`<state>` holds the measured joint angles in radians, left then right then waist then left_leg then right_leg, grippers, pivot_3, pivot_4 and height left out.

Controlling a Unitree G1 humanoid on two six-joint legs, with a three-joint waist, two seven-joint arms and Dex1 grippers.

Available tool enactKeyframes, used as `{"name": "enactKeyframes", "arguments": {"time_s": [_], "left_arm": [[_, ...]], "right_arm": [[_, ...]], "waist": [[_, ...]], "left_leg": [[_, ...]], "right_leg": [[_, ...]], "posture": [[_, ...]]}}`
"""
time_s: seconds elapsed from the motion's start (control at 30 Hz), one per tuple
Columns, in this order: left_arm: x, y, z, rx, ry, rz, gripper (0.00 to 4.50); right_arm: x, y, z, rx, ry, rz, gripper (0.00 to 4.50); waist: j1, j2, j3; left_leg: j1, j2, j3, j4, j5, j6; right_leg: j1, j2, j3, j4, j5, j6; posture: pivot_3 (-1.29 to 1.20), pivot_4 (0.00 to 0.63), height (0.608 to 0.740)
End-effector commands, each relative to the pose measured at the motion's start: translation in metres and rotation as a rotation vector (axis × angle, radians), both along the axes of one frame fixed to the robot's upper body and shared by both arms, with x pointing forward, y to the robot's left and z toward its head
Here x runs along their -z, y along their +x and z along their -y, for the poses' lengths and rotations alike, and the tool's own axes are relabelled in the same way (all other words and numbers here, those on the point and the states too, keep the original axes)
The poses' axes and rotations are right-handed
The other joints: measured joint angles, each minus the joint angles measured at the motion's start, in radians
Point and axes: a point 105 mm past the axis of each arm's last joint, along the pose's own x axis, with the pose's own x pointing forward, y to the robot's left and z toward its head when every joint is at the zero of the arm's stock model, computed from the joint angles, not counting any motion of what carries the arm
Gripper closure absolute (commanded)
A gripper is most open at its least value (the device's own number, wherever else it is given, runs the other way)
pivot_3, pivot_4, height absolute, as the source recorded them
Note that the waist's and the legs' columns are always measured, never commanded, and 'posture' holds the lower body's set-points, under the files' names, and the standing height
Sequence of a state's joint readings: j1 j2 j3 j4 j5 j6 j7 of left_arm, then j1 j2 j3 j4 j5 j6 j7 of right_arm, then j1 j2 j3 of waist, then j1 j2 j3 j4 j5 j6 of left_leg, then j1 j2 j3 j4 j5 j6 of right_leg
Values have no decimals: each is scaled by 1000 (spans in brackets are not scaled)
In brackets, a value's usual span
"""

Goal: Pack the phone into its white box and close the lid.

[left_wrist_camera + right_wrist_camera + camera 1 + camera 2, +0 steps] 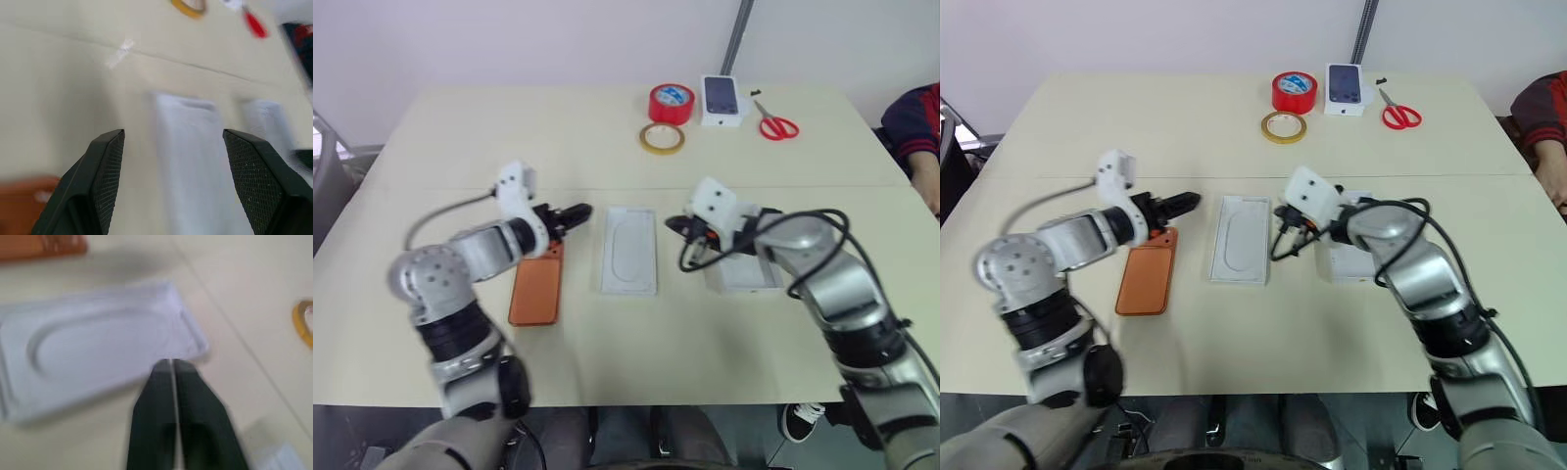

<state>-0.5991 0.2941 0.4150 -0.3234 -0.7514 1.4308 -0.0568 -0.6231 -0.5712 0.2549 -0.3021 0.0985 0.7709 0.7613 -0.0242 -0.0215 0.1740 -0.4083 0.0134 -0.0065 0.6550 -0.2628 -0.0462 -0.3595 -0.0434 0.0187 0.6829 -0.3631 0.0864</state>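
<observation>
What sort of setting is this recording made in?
Probably a lab or office test space: a plain cream table against a bare wall, with packing props laid out, namely tape rolls, red scissors and a phone carton. A person's sleeve shows at the table's edge.

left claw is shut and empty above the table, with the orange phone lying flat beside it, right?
Not quite: the left claw is open, not shut. The left wrist view shows its two black fingers standing well apart with nothing between them. The rest holds: it is empty above the table, and the orange phone lies flat beside it.
</observation>
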Motion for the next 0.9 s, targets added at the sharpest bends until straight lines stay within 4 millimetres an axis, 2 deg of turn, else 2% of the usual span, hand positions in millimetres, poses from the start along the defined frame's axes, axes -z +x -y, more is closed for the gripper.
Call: {"name": "enactKeyframes", "arguments": {"time_s": [0.03, 0.17, 0.27, 0.37, 0.53, 0.6, 0.67, 0.73, 0.83, 0.87, 0.9], "left_arm": [[-12, -11, -4, 126, 156, 221, 1147], [7, -39, -9, 329, 322, 310, 1147], [20, -55, -15, 411, 352, 309, 1147], [25, -65, -20, 435, 342, 306, 1147], [26, -70, -26, 407, 329, 305, 1147], [26, -66, -37, 339, 342, 286, 1147], [26, -59, -60, 206, 323, 233, 1147], [27, -55, -71, 138, 297, 195, 1147], [38, -57, -101, -25, 276, 65, 260], [42, -59, -105, -49, 264, 23, 50], [45, -60, -106, -56, 255, -1, 50]], "right_arm": [[5, 12, -21, 22, 7, -5, 4437], [18, 28, -42, 59, -9, -9, 4437], [29, 38, -48, 97, -37, -22, 4437], [46, 45, -48, 125, -93, -50, 4437], [59, 39, -46, 86, -146, -87, 4437], [44, 39, -51, 67, -94, -36, 4437], [22, 32, -61, 11, -9, -4, 4437], [14, 26, -66, -24, 24, 1, 4437], [5, 2, -88, -150, 52, -15, 4500], [6, -5, -94, -183, 45, -20, 4500], [7, -7, -98, -197, 38, -22, 4500]], "waist": [[3, 0, 0], [9, 0, 0], [12, 1, 0], [10, 1, 0], [4, 1, 0], [3, 1, 0], [3, 1, 0], [0, 1, 0], [-2, 1, 0], [-4, 1, 0], [-6, 1, 0]], "left_leg": [[0, 0, 0, -2, 0, -1], [-1, -1, 1, -3, 1, -1], [-1, -1, 1, -4, 1, -1], [-1, -1, 1, -4, 0, 1], [-1, -1, 1, -5, -2, 5], [-1, -1, 1, -5, -2, 5], [-1, 0, 1, -6, -3, 6], [-1, 0, 1, -6, -3, 6], [-1, 0, 1, -6, -3, 6], [-1, 0, 1, -6, -3, 6], [-1, 0, 1, -6, -3, 6]], "right_leg": [[-1, 0, 0, -1, 0, 0], [-2, -2, 1, -1, 0, -1], [-2, -3, 0, -1, 0, -1], [-3, -3, 0, -1, 0, -1], [-4, -3, 0, 0, 0, -1], [-4, -3, 0, 0, 0, -1], [-4, -3, 0, 1, 0, -1], [-5, -2, 0, 2, 0, -1], [-5, -2, 0, 2, 0, -1], [-6, -2, 0, 2, 0, -1], [-6, -2, 0, 2, 0, -1]], "posture": [[0, 150, 740], [0, 150, 740], [0, 150, 740], [0, 150, 740], [0, 150, 740], [0, 150, 740], [0, 150, 740], [0, 150, 740], [0, 150, 740], [0, 150, 740], [0, 150, 740]]}}
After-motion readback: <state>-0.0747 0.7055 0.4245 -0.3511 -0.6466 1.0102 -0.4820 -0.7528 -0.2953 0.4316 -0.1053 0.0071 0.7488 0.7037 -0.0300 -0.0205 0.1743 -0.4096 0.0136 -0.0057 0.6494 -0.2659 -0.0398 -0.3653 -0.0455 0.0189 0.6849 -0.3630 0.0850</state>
